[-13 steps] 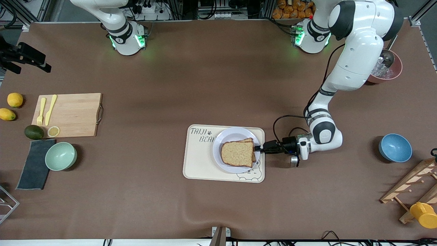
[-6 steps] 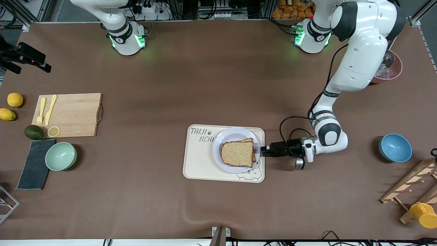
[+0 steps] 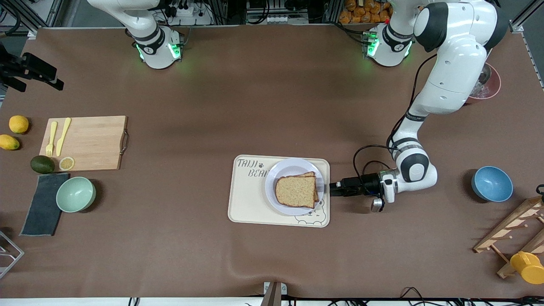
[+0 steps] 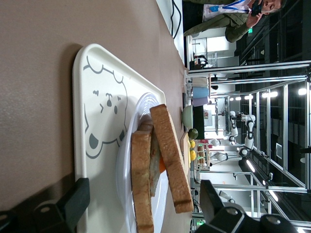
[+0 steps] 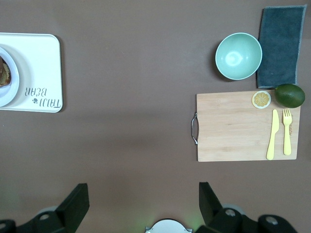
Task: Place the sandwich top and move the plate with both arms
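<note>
- The sandwich top (image 3: 296, 191), a square slice of brown bread, lies on the sandwich on the plate (image 3: 293, 166); in the left wrist view the slice (image 4: 171, 159) leans tilted on the layers under it.
- The round pale plate sits on a cream tray (image 3: 250, 199) printed with a bear, near the middle of the counter (image 3: 255, 106), at the tray's end toward the left arm.
- The left hand (image 3: 332, 189) is low over the counter just beside the tray's edge, pointing at the plate, apart from it. Its fingers (image 4: 73, 204) are spread wide and hold nothing.
- The right hand (image 5: 143, 206) is high over the counter near its own arm's base, looking straight down. Its fingers (image 5: 75, 204) are wide apart and empty; this arm waits.
- Toward the right arm's end of the counter lies a wooden cutting board (image 3: 87, 142) with a yellow fork (image 3: 50, 139), a yellow knife (image 3: 63, 136) and a lemon slice (image 3: 66, 163).
- On the board's corner lies an avocado; beside the board are a pale green bowl (image 3: 76, 194), a dark cloth (image 3: 42, 210) and two lemons (image 3: 18, 124).
- Toward the left arm's end stand a blue bowl (image 3: 491, 183), a wooden rack (image 3: 510, 231) and a yellow cup (image 3: 528, 267).
</note>
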Robot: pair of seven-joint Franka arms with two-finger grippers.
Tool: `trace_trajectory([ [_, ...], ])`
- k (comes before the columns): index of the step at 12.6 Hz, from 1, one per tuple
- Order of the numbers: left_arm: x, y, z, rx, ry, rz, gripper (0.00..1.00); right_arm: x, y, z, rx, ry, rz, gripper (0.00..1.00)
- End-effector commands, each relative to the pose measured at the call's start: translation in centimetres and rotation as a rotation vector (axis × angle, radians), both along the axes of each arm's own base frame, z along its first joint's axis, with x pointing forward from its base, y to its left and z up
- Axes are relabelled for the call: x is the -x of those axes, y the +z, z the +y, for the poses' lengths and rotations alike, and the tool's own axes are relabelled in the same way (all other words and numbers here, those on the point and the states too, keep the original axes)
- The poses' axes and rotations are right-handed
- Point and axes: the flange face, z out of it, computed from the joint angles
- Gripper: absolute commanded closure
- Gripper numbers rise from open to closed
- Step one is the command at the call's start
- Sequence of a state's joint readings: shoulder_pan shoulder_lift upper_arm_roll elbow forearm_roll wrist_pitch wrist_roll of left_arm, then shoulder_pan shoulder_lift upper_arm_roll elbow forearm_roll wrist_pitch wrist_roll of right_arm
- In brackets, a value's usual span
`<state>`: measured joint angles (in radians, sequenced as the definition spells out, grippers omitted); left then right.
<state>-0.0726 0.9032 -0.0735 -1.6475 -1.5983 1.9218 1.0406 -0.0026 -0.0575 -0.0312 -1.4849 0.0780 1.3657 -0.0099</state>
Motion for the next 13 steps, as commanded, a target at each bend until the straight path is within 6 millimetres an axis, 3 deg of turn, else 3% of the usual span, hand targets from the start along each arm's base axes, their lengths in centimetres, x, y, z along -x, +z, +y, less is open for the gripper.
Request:
trace_trajectory([
  [1, -0.3, 2.4, 0.6, -0.031, -0.015, 0.016, 0.00, 0.2, 0.2, -0.3, 0.019, 0.000, -0.001, 0.00],
  [7, -2.0, 9.9, 2.2, -0.136, -0.066, 0.097, 0.00, 0.5, 0.5, -0.3, 0.116, 0.008, 0.002, 0.00],
  [13, -3.5, 21.3, 4.9, -0.473, -0.119, 0.157, 0.00, 0.8, 0.3, -0.6, 0.104, -0.002, 0.027, 0.00],
])
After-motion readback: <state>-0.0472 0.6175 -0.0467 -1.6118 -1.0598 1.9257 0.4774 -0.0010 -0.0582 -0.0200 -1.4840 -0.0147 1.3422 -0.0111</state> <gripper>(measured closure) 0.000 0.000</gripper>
